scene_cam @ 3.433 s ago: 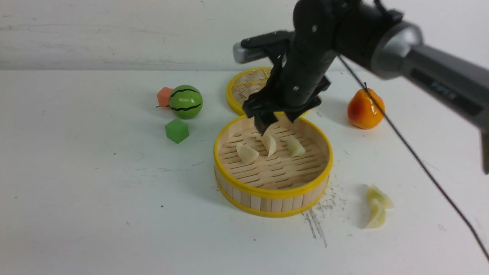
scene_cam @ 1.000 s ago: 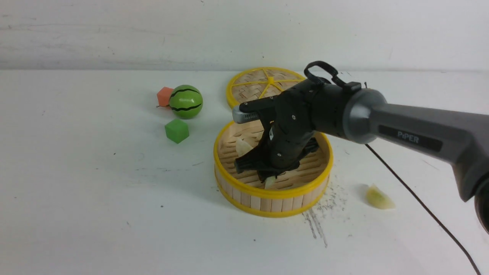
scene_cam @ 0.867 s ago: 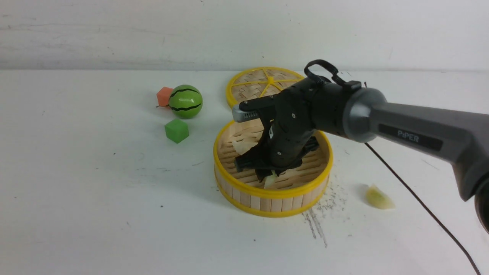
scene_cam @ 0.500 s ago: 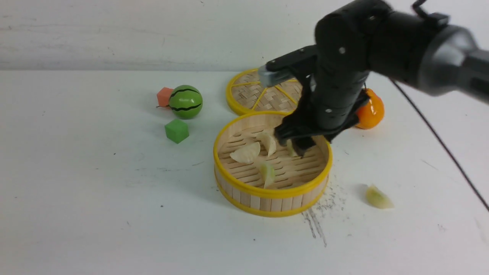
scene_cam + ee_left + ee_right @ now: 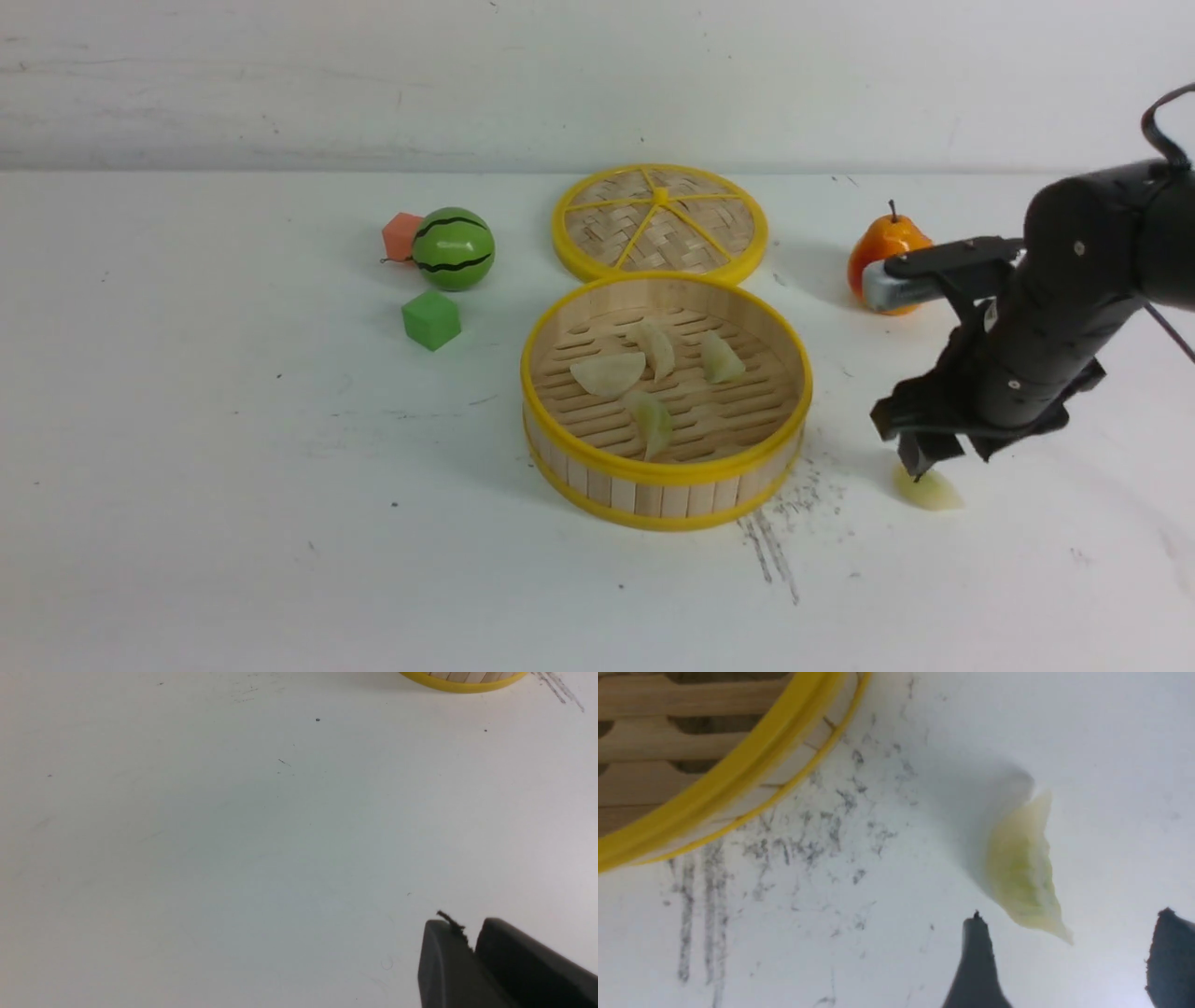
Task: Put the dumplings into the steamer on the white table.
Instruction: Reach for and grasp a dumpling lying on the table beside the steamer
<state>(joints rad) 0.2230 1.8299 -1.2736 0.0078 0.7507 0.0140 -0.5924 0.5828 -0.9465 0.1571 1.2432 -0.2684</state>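
The round bamboo steamer with yellow rim bands stands mid-table and holds several pale dumplings. One more dumpling lies on the white table to the steamer's right; the right wrist view shows this dumpling just ahead of the fingertips. My right gripper hovers right over it, open, nothing between its fingers. My left gripper is out of the front view; in its wrist view the jaws are slightly open and empty above bare table, with the steamer's base far off.
The flat woven lid lies behind the steamer. A toy pear sits at back right, close to my right arm. A toy watermelon, an orange block and a green cube sit at the left. Dark scuffs mark the table.
My right gripper let a dumpling go inside the steamer, rose, then swung right and came down over the dumpling left on the table. Its jaws began to close.
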